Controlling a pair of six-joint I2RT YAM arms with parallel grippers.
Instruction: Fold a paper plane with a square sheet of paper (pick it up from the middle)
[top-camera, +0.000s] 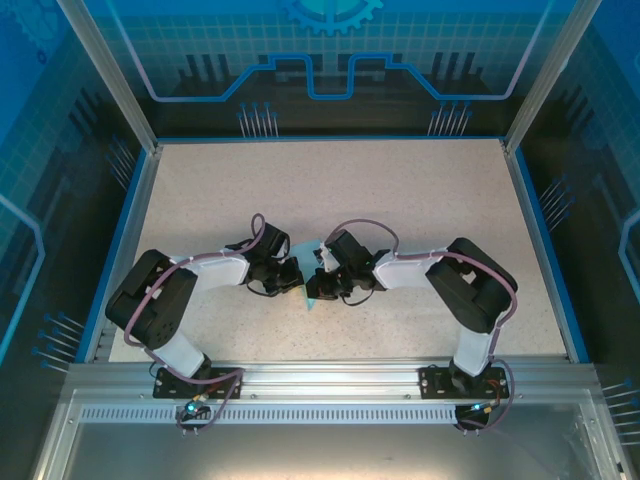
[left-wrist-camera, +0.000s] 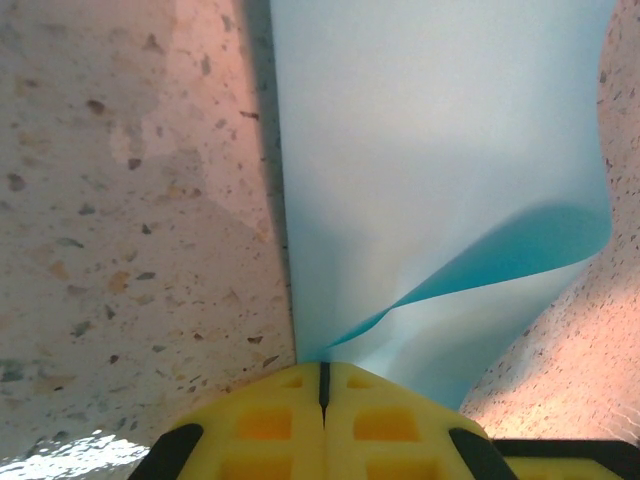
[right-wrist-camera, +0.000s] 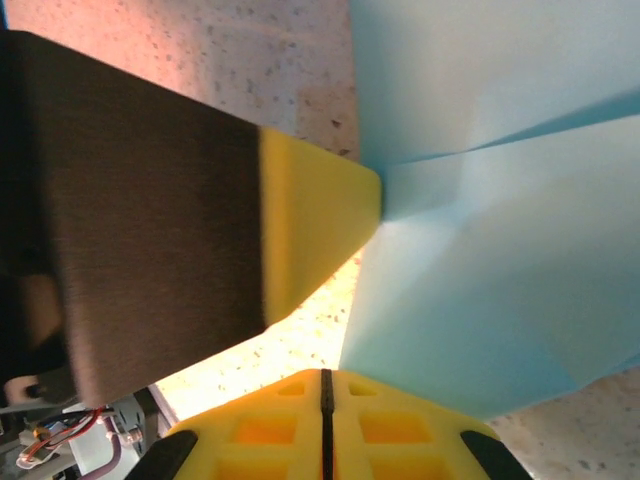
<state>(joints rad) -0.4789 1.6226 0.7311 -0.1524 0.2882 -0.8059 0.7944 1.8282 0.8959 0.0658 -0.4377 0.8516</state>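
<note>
The square sheet of paper (top-camera: 314, 297) is light blue, partly folded and lifted between the two arms at mid-table. In the left wrist view the paper (left-wrist-camera: 430, 150) curls up from the yellow jaws of my left gripper (left-wrist-camera: 322, 365), which is shut on its edge. In the right wrist view the paper (right-wrist-camera: 500, 280) shows a crease, and its lower corner runs into the tip of my right gripper (right-wrist-camera: 325, 375), whose jaws are closed with no paper between them. The left gripper's yellow fingertip (right-wrist-camera: 310, 220) pinches the sheet just ahead. From above, the left gripper (top-camera: 297, 279) and right gripper (top-camera: 319, 279) nearly touch.
The speckled beige table (top-camera: 330, 190) stretches behind the grippers, bounded by a blue rim and aluminium posts (top-camera: 105, 75). Both arm bases sit on the metal rail (top-camera: 320, 380) at the near edge. Cables loop over each forearm.
</note>
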